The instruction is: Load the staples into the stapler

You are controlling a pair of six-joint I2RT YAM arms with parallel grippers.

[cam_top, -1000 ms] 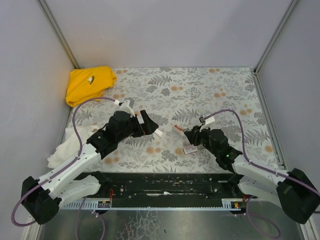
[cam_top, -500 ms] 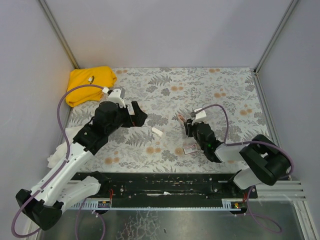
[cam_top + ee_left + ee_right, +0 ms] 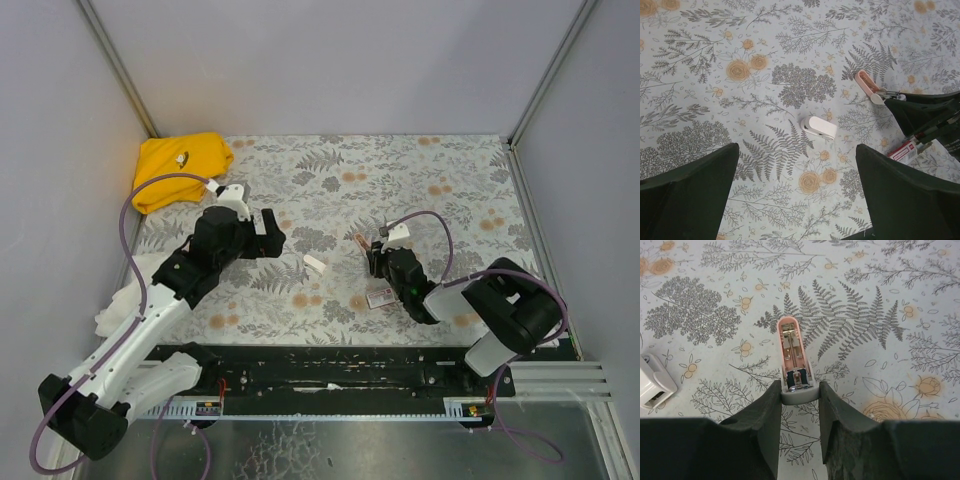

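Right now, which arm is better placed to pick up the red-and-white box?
Left. The left pincer is open and empty, whereas the right pincer is shut on the stapler, so it cannot take the box lying beside it.

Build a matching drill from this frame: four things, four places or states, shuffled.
Things:
1. pink stapler
2. small white piece
3. yellow cloth
4. left hand

Places or states:
A. bunched in the far left corner of the floral table
B. open, holding nothing
C. clamped at its near end between the fingers of the right hand
D. lying loose on the table between the two arms

Pairs: 1-C, 2-D, 3-A, 4-B
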